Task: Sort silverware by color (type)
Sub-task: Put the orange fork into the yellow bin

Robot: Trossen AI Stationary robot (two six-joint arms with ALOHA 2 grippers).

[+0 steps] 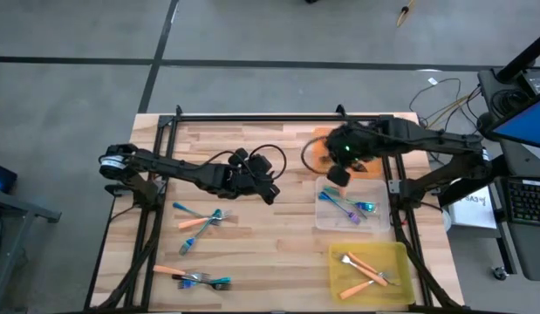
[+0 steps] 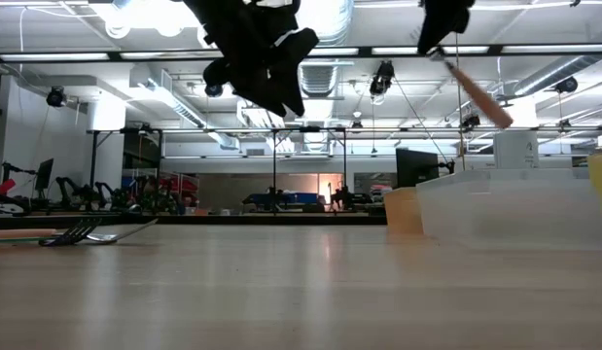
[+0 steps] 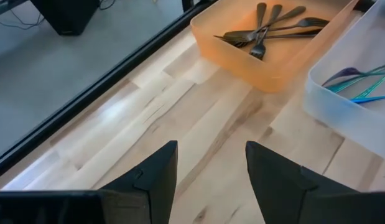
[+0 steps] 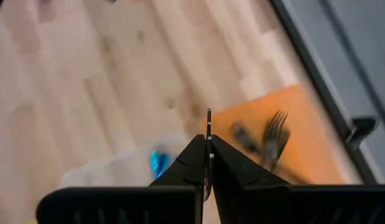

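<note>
On the tabletop [image 1: 278, 227], loose forks [image 1: 202, 220] remain unsorted at left, lying mostly crosswise; a second cluster [image 1: 193, 278] lies nearer the front edge. The left gripper [image 1: 268, 190] hangs open and empty mid-table. The right gripper [image 4: 208, 163], over the orange tray [image 1: 317, 150] of dark forks [image 3: 267, 28], pinches a fork's thin edge. The clear tray [image 1: 326, 218] holds blue forks [image 1: 346, 206], the yellow tray [image 1: 400, 292] orange ones [image 1: 367, 269]. Roughly half done.

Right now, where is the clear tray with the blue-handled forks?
In the high view the clear tray sits on the table's right side, between the orange tray behind it and the yellow tray in front, just below the right pincer.
</note>
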